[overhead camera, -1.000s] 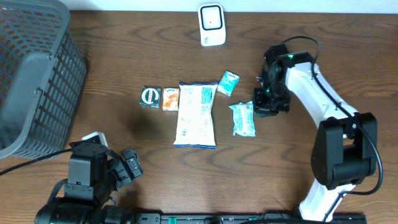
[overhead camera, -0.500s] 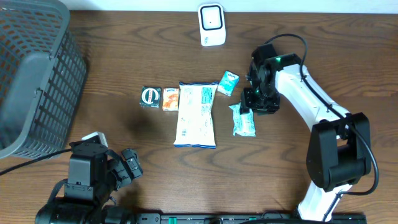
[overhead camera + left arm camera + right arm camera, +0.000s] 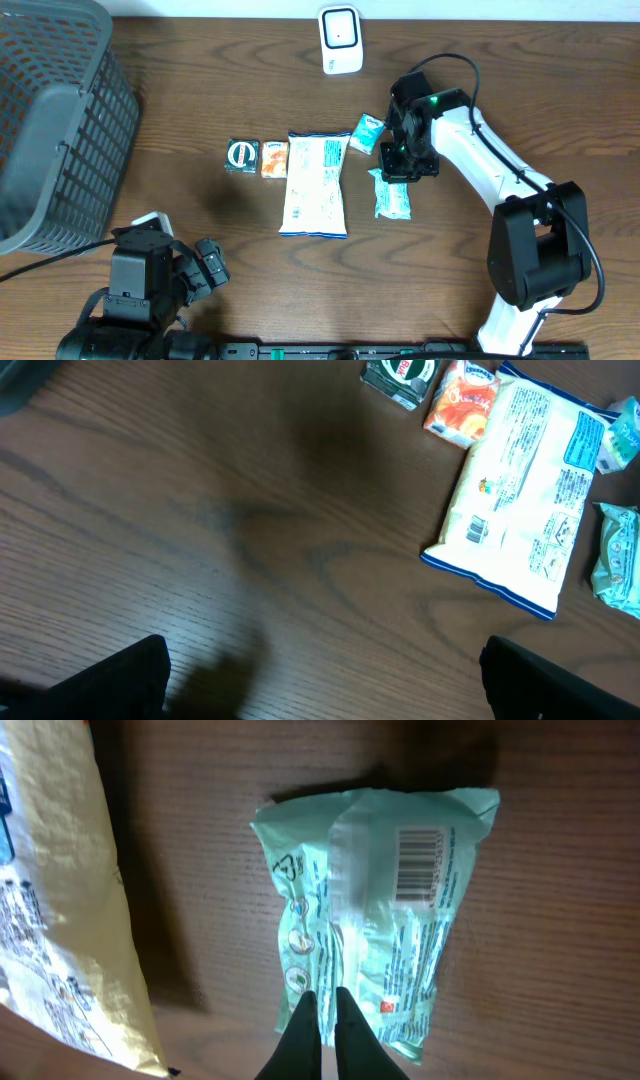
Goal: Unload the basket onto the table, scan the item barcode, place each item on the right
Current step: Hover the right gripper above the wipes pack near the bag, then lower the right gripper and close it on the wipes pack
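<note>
A pale green packet (image 3: 392, 198) lies flat on the brown table right of centre, its barcode face up (image 3: 422, 865). My right gripper (image 3: 397, 170) sits at the packet's far end. In the right wrist view the gripper (image 3: 322, 995) has its two black fingers closed together above the green packet. A white scanner (image 3: 340, 40) stands at the table's back edge. Near the front left, my left gripper (image 3: 207, 265) is wide open over bare wood (image 3: 325, 670), with nothing between its fingers.
A large white snack bag (image 3: 316, 183) lies left of the green packet. Beyond it are an orange packet (image 3: 274, 158) and a dark packet (image 3: 241, 156). A small teal packet (image 3: 367, 132) lies just behind my right gripper. A grey basket (image 3: 50, 120) fills the left.
My right gripper has moved left from beside the green packet to above its far end. The left arm has not moved.
</note>
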Robot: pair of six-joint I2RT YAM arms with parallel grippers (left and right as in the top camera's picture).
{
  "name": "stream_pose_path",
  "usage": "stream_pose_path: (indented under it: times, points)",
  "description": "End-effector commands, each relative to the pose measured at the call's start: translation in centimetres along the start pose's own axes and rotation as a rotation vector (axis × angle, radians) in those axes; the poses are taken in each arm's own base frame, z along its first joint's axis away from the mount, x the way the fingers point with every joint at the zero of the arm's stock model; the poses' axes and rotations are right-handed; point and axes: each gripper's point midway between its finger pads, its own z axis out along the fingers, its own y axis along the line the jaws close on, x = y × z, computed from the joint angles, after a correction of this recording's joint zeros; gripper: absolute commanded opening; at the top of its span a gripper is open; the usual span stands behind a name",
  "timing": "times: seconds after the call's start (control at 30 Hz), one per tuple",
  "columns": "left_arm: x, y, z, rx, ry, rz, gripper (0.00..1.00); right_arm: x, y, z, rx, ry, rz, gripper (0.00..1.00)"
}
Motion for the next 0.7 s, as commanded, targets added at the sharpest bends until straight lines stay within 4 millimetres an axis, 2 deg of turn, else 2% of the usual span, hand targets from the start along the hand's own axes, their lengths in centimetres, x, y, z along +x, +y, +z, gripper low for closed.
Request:
stream_pose_path:
  times: [0.0, 0.23, 0.37, 0.43, 0.53, 0.67]
  points:
    - [0.0, 0.2, 0.0, -0.009, -0.005, 0.0, 0.98, 0.2, -0.6, 0.6, 0.048, -0.023, 0.049, 0.02]
    - [0.0, 0.2, 0.0, -0.009, -0.005, 0.0, 0.98, 2.0, -1.1, 4.4, 0.051, -0.006, 0.063, 0.1]
    - [0.0, 0.2, 0.0, -0.009, -0.005, 0.0, 0.98, 3.1, -1.3, 5.7, 0.057, 0.012, 0.054, 0.1]
    - [0.0, 0.2, 0.0, -0.009, -0.005, 0.0, 0.98, 3.3, -1.4, 5.6, 0.059, 0.018, 0.056, 0.1]
    - [0.0, 0.2, 0.0, -0.009, -0.005, 0.0, 0.98, 2.8, -1.3, 4.4, 0.059, 0.016, 0.063, 0.11]
    - [0.0, 0.2, 0.0, -0.009, -0.005, 0.0, 0.98, 1.7, -0.9, 1.3, 0.06, 0.018, 0.054, 0.18]
